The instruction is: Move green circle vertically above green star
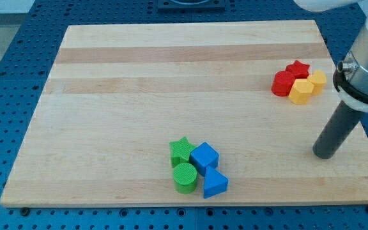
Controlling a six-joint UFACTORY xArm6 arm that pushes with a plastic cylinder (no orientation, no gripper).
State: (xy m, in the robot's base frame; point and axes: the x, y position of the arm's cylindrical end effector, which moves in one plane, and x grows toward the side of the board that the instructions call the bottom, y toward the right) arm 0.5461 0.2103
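Observation:
The green circle (184, 177) sits near the view's bottom middle of the wooden board (139, 96). The green star (182, 151) lies just above it, touching or nearly touching. My tip (325, 154) is the lower end of the dark rod at the view's right. It rests on the board far to the right of the green blocks and touches no block.
A blue cube (204, 156) and a blue triangle (214, 183) press against the right side of the green blocks. At the view's upper right are a red star (297, 68), a red block (283, 83), a yellow hexagon (301, 91) and a yellow block (317, 80).

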